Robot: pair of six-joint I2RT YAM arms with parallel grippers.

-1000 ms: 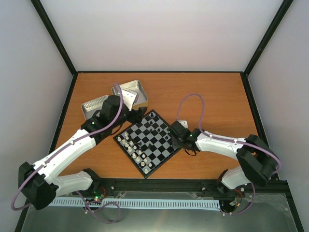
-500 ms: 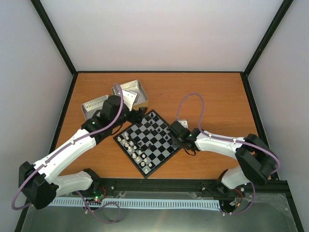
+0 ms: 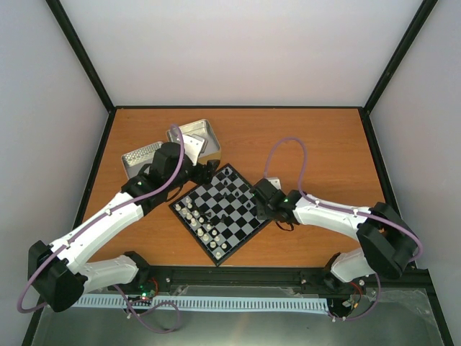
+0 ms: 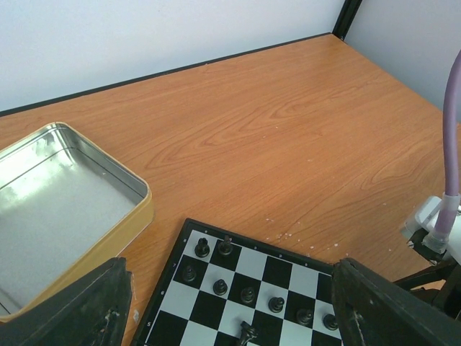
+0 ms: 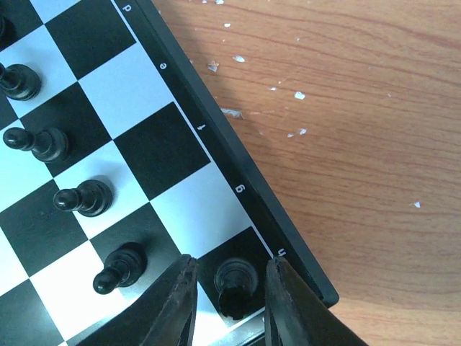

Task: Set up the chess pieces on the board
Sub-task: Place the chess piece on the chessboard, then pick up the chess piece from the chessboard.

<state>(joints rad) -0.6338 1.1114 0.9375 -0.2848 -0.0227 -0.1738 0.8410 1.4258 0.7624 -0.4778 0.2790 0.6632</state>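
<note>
partly cut off below, the right gripper (image 5: 230, 263) has its dark jaws parted either side of a glossy black piece (image 5: 234, 282), slim gaps showing, on the board (image 5: 252, 194), right corner square by the lettered rim. left gripper (image 4: 232, 288) gapes empty over the far corner, beside a shiny tin (image 4: 108, 238).

The board (image 3: 227, 210) lay flat on the counter (image 3: 317, 144), turned like a diamond, with black and silvery-white checks inside a thin black rim lettered along one edge. White pieces (image 3: 196, 220) stood upright in two rows along its near-left side. Black pieces (image 3: 240, 193) stood at the far-right side, the pawns (image 5: 79, 198) in a row. One black corner piece (image 5: 236, 277) stood on the dark square marked h, and the back-row squares next to it were bare.
</note>
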